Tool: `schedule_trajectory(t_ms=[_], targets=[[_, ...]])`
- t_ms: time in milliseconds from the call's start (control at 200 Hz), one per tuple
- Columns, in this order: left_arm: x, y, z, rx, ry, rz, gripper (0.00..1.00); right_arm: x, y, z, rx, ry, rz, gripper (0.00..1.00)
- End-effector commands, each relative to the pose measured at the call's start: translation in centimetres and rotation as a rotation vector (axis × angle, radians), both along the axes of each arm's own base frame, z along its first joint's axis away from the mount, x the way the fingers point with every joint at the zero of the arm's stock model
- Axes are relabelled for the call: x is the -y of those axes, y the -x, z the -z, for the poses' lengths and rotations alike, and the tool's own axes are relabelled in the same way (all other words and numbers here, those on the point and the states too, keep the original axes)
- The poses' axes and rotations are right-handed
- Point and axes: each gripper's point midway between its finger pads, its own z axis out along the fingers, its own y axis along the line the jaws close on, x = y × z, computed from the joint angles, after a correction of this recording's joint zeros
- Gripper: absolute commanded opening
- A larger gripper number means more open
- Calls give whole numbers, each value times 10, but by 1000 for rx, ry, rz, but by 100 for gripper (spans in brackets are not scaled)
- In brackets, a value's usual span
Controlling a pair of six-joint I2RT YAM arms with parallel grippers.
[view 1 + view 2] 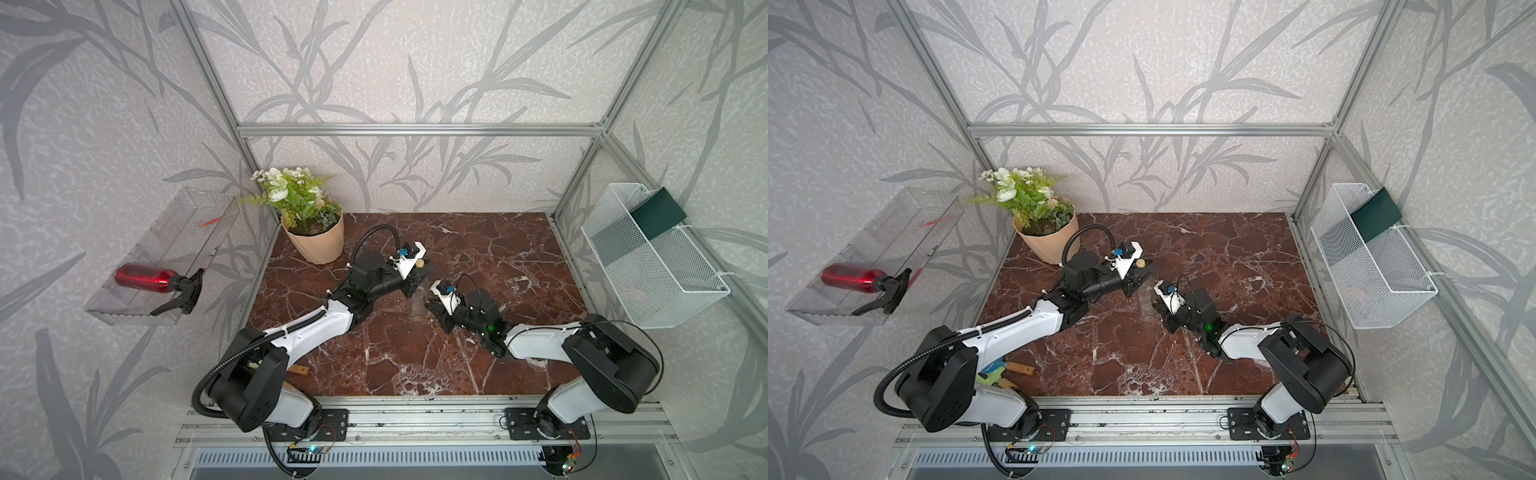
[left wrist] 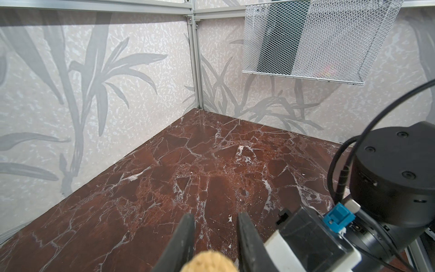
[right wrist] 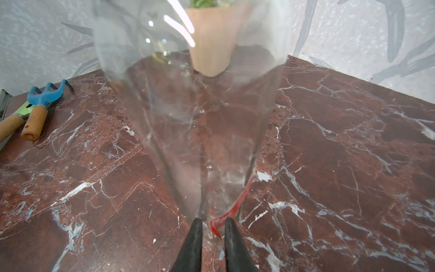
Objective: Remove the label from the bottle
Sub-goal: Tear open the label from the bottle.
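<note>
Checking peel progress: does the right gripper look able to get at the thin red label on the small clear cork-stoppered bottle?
Probably yes: the right gripper sits by the bottle, and the label has its loose end between the slightly parted fingertips.

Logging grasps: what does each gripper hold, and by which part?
Left gripper: small clear bottle, gripped at the neck by its tan cork. Right gripper: the red sticker label's loose end lies between its fingertips; a firm pinch cannot be told.
</note>
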Motion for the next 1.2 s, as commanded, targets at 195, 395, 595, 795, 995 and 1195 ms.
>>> schedule_trajectory(t_ms=[195,395,595,795,995,1195], targets=[[-44,86,192,-621,-409,51,0,-2,-21,-30,104,-28,56,13],[-44,86,192,-620,-408,55,0,-3,-23,-32,115,-25,59,7],[-43,87,194,-628,-409,58,0,-3,-28,-31,120,-21,74,0],[-43,88,196,-634,-410,61,0,-1,-34,-31,114,-37,109,0],[-43,88,199,-638,-414,62,0,6,-45,-29,101,-48,192,0],[-43,89,201,-647,-414,65,0,8,-50,-29,105,-58,223,0]])
